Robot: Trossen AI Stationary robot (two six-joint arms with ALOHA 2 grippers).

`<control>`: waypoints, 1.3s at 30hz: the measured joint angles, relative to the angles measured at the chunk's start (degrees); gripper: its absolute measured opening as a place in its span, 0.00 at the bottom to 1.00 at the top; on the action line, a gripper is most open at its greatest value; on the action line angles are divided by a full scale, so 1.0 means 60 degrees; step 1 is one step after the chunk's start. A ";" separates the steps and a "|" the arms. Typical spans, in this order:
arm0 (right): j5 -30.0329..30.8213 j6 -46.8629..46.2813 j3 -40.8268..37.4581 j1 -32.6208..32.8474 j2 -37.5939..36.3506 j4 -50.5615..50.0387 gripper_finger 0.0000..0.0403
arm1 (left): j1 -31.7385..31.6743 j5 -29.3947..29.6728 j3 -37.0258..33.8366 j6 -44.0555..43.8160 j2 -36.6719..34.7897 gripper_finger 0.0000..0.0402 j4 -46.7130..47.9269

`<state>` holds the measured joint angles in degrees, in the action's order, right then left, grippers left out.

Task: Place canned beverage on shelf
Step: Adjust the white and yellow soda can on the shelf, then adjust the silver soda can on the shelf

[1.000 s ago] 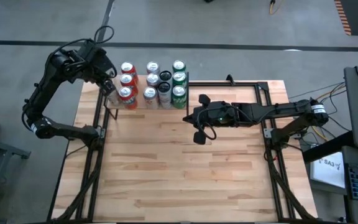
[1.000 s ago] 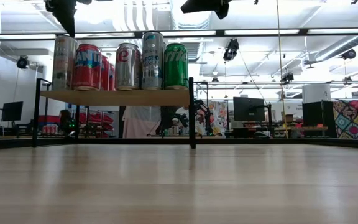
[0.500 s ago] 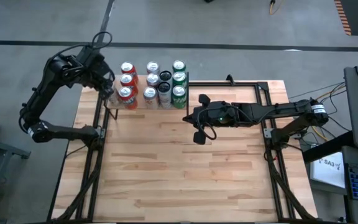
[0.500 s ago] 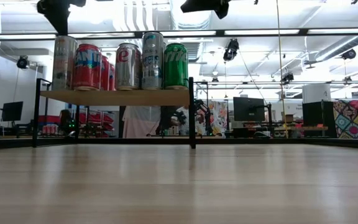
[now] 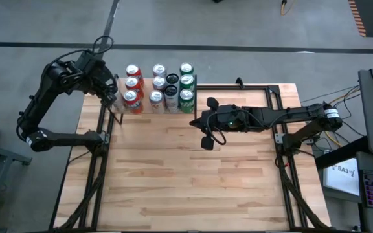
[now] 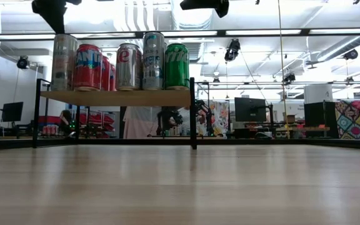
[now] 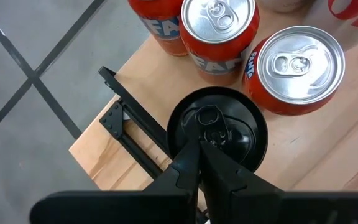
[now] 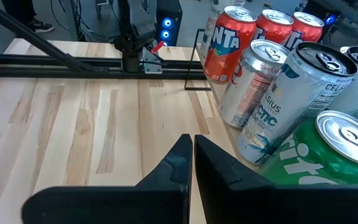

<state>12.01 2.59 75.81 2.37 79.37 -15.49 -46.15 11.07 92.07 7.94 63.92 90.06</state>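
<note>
The plank-striped desk (image 5: 193,168) fills most of the high view, bare wood across its middle and near side. At its far left corner stands the shelf (image 5: 149,109), a small light wood board on thin black posts; in the low view its board (image 6: 114,97) sits raised above the desk top.

The right arm reaches in from the right edge of the desk, lying low across the far half, close to the shelf's nearest post. The left arm bends up from the left side and curls over the shelf's left end.

On the shelf stand the cans, packed close in rows: 3 red cans (image 5: 132,84) at the left, silver cans (image 5: 157,83) in the middle, a black-topped can (image 5: 171,80) among them, and 3 green cans (image 5: 186,81) at the right end. In the low view 5 of them line the front edge.

The left pincer (image 7: 201,149) hangs closed, fingers pressed together, right above a black-topped can (image 7: 218,127) that stands at the shelf's left corner, just beside 2 red cans; it grips nothing. The right pincer (image 8: 192,146) is closed too, empty, pointing toward the cans from just beside the shelf
</note>
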 joint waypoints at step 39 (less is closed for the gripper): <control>-0.0320 0.1269 -0.3283 0.0387 -0.2292 0.2988 0.02 | 0.7372 -0.1795 -0.5424 -0.1526 -0.4941 0.00 -0.9656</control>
<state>10.09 10.21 56.11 4.69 65.62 2.44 -1.92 0.30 59.53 -1.21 34.27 32.12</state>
